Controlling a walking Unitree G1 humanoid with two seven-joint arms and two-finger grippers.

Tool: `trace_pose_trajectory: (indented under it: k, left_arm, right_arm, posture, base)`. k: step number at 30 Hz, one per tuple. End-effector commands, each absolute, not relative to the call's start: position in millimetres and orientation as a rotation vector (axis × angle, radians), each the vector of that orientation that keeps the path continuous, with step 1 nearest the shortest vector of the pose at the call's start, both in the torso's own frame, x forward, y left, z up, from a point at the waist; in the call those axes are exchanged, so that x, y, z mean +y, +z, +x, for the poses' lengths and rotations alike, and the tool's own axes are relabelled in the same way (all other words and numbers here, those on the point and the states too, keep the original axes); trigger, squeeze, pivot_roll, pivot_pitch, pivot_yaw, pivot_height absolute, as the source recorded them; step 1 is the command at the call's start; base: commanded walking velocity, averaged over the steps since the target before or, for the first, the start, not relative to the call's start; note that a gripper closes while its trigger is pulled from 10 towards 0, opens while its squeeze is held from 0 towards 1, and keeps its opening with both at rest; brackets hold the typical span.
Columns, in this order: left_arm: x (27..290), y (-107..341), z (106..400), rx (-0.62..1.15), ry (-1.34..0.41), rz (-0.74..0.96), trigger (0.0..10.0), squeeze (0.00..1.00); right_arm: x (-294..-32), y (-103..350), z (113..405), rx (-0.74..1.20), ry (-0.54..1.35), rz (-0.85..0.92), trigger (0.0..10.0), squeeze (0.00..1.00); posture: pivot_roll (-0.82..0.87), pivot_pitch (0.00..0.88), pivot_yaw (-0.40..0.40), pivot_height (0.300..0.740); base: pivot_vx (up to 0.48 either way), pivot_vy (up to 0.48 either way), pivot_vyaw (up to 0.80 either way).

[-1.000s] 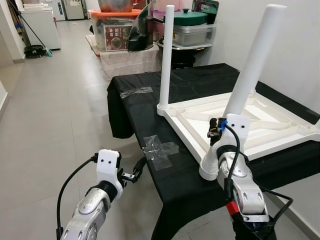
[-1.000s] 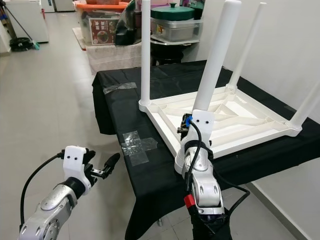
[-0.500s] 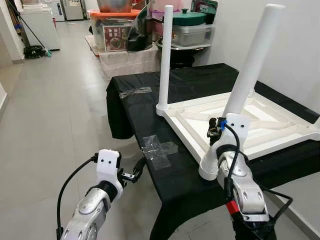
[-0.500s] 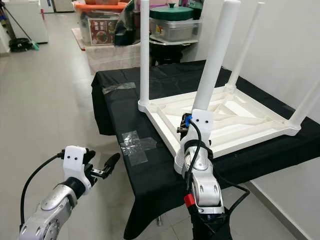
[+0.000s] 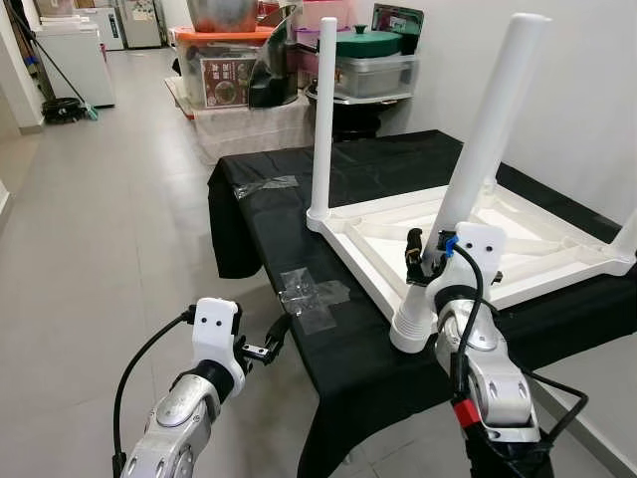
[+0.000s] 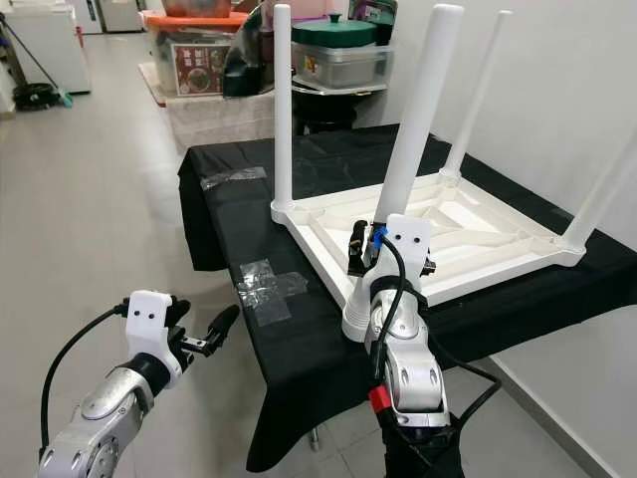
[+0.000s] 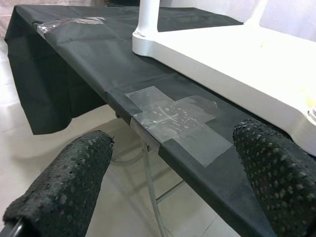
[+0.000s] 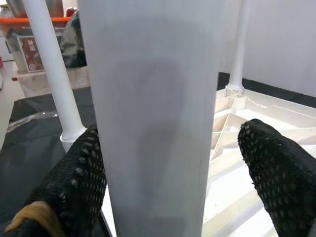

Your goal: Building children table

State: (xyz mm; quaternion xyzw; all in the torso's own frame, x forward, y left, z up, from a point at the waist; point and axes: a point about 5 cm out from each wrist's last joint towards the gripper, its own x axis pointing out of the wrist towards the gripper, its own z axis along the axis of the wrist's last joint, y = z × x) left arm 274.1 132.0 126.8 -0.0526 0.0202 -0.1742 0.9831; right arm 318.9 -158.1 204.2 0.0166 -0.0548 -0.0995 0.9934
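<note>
Right eye view: upturned white table (image 6: 468, 234) on black cloth (image 6: 328, 169); right gripper (image 6: 390, 261) spread wide around near leg (image 6: 408, 139); left gripper (image 6: 221, 325) open, unladen.

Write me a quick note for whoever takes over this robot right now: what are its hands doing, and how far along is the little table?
Right hand: open, its fingers either side of the near white plastic table leg, not clamped.
Left hand: open, holding nothing, beside the black-clothed work table, near the clear tape cross.
White plastic children's table top: upside down on the cloth.
Done: four legs stand in its corners.
Left: whether the near leg is fully seated cannot be told; check it, then turn the table upright.
</note>
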Motion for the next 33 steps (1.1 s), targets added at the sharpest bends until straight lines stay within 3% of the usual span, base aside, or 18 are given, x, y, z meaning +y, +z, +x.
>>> trace_pose_trajectory:
  k: [1,33]
  left_arm:
    - [130,123,275,0.053,-0.358,-0.101,10.0,0.00]
    - [129,121,274,0.056,-0.369,-0.102,10.0,0.00]
  right_arm:
    - [-159,212,319,-0.133,-0.193,0.039,10.0,1.00]
    - [-164,223,321,-0.163,-0.080,0.019,10.0,1.00]
  posture:
    - [0.01,0.000,-0.029,0.740]
    - [0.01,0.000,-0.025,0.740]
  base:
    - [0.000,0.000,0.00]
    - [0.000,0.000,0.00]
